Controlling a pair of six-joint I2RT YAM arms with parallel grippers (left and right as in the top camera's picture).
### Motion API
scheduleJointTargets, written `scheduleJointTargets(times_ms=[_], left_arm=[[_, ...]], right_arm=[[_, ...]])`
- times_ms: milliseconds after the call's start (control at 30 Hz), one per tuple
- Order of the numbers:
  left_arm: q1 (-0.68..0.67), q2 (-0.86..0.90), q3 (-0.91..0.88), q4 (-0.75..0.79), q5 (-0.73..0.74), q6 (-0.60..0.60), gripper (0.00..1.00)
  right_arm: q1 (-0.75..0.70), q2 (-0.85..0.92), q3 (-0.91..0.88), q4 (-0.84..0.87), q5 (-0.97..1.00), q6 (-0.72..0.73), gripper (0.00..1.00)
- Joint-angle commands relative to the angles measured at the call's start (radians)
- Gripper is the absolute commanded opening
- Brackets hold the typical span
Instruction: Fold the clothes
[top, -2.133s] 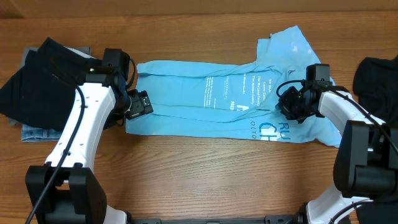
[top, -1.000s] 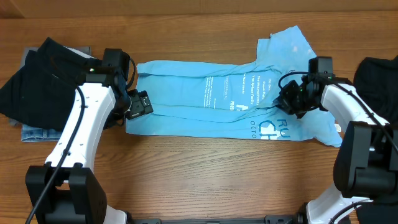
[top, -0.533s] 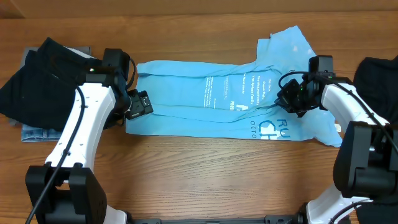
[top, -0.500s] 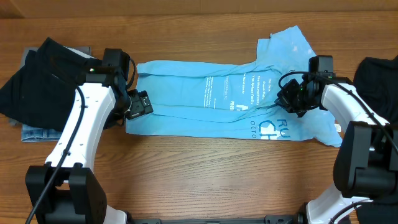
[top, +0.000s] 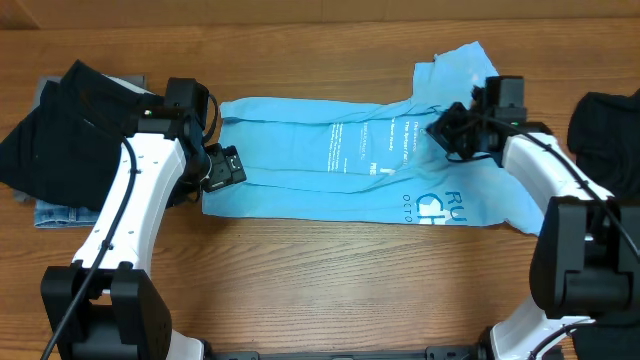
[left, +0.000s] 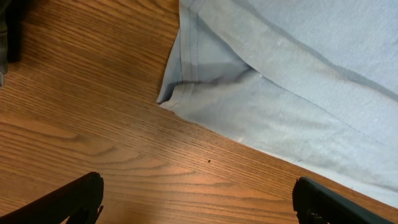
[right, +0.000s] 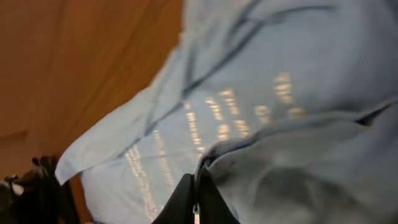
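The clothes here are chiefly a light blue T-shirt (top: 320, 160) with pale lettering, lying stretched across the table. My right gripper (top: 445, 128) is over its right part, near the sleeve, shut on a raised fold of the cloth. The right wrist view shows the gripper (right: 196, 208) with its jaws pressed together on a shirt edge (right: 292, 174). My left gripper (top: 228, 166) rests at the shirt's left end, open. In the left wrist view its gripper (left: 199, 202) spans bare wood, just short of the shirt's hem corner (left: 186, 87).
A heap of dark garments (top: 55, 130) lies on folded jeans (top: 60, 212) at the far left. Another dark garment (top: 605, 115) sits at the right edge. Bare wooden tabletop (top: 320, 270) runs along the front.
My right gripper has shut on the shirt and moved back and left, pulling a fold of cloth with it. The left arm has not moved.
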Motion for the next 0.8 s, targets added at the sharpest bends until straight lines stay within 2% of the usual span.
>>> scheduleJointTargets(times_ms=[0, 133, 167, 200, 233, 267, 367, 533, 633, 700, 767], left_arm=[[-0.002, 0.005, -0.007, -0.004, -0.003, 0.016, 1.0], [-0.002, 0.005, -0.007, -0.003, -0.003, 0.016, 1.0], [-0.002, 0.005, -0.007, -0.003, -0.003, 0.016, 1.0], [-0.002, 0.005, -0.007, -0.003, -0.003, 0.016, 1.0], [-0.002, 0.005, -0.007, -0.003, -0.003, 0.016, 1.0], [-0.002, 0.005, -0.007, -0.003, -0.003, 0.016, 1.0], [-0.002, 0.005, -0.007, -0.005, -0.003, 0.016, 1.0], [-0.002, 0.005, -0.007, -0.011, -0.003, 0.016, 1.0], [-0.002, 0.005, -0.007, -0.01, -0.007, 0.016, 1.0], [-0.002, 0.006, -0.007, -0.001, -0.013, 0.016, 1.0], [-0.002, 0.006, -0.007, 0.016, -0.013, 0.016, 1.0]], right_arm=[[0.061, -0.032, 0.018, 0.091, 0.067, 0.0, 0.04], [0.101, -0.032, 0.018, 0.16, 0.168, 0.0, 0.04], [0.106, -0.032, 0.018, 0.174, 0.186, -0.001, 0.14], [0.109, -0.032, 0.018, 0.185, 0.201, -0.001, 0.4], [0.11, -0.032, 0.018, 0.196, 0.204, -0.004, 0.76], [0.11, -0.032, 0.018, 0.202, 0.203, -0.006, 0.88], [0.096, -0.037, 0.018, 0.201, 0.173, -0.072, 1.0], [-0.011, -0.114, 0.018, 0.045, 0.137, -0.092, 0.99], [-0.124, -0.192, 0.018, -0.128, 0.141, -0.092, 0.93], [-0.217, -0.241, 0.018, -0.263, 0.14, -0.101, 0.8], [-0.31, -0.268, 0.018, -0.381, 0.14, -0.147, 0.58]])
